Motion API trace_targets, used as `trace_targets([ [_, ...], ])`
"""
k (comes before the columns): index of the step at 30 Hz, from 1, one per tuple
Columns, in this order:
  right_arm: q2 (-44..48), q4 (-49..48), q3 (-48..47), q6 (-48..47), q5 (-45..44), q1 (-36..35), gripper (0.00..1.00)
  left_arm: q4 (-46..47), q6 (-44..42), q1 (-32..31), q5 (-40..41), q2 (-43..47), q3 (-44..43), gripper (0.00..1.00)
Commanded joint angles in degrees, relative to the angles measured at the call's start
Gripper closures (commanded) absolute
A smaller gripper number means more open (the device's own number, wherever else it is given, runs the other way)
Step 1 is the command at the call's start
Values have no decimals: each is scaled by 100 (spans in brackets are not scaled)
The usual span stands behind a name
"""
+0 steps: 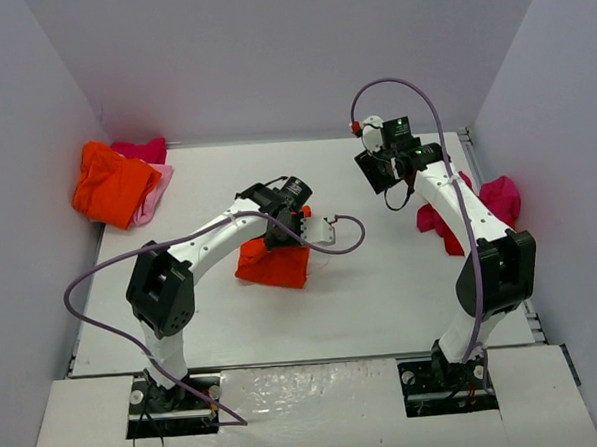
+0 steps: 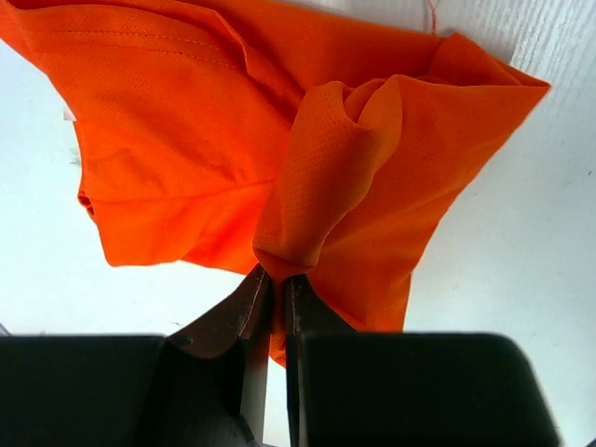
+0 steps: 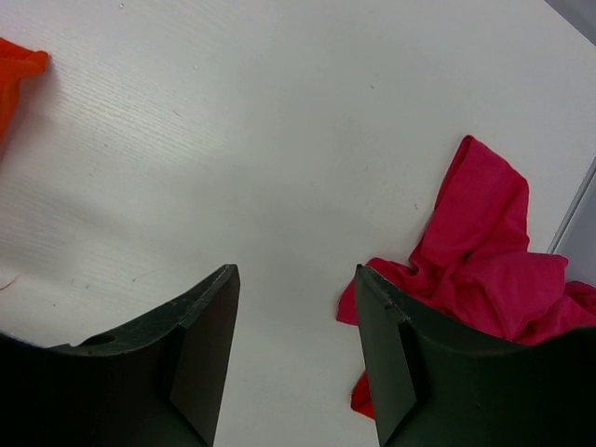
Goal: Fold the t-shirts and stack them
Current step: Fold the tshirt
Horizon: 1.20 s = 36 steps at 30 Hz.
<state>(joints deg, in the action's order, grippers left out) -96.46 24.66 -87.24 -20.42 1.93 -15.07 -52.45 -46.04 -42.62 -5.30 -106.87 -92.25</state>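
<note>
A bright orange t-shirt (image 1: 274,265) lies crumpled at the table's middle. My left gripper (image 1: 276,241) is shut on a bunched fold of it; in the left wrist view the fingers (image 2: 277,277) pinch the orange cloth (image 2: 205,140), which spreads on the table beyond them. My right gripper (image 1: 382,173) is open and empty, raised over the back right of the table. In the right wrist view its jaws (image 3: 296,270) stand wide apart over bare table, left of a crumpled magenta-pink and red shirt heap (image 3: 494,270). That heap shows at the right edge (image 1: 490,205).
A pile sits in the back left corner: an orange shirt (image 1: 111,183) over a pale pink one (image 1: 158,191) and a magenta one (image 1: 140,150). Grey walls enclose the table on three sides. A purple cable (image 1: 342,243) loops beside the orange shirt.
</note>
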Motion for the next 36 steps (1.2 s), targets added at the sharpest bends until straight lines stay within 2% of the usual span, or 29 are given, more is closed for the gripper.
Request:
trace_targets([
  [1,46,-214,-199,-8,-64,4,51,-33,-42,95,-46,534,-412,100],
  [8,319,-218,-76,73,-85,-5,51,-897,120,-149,-646,1442,-34,100],
  [10,435,-216,-47,99,-149,-13,51,-1428,103,-308,-984,1774,30,100],
  [15,601,-153,-21,125,-331,-28,50,-2483,-84,-400,-1923,2240,-223,100],
  [18,651,-88,-21,166,-391,-44,50,-2638,-181,-379,-2136,2430,-355,100],
  [24,603,-6,-96,194,-360,-57,50,-2532,-320,-373,-1903,2200,-359,100],
  [28,424,-6,-144,160,-343,-57,50,-2376,-443,-370,-1783,1682,-435,100],
  [36,290,-22,53,31,-344,-49,50,-2659,-738,-500,-2134,836,-792,100],
])
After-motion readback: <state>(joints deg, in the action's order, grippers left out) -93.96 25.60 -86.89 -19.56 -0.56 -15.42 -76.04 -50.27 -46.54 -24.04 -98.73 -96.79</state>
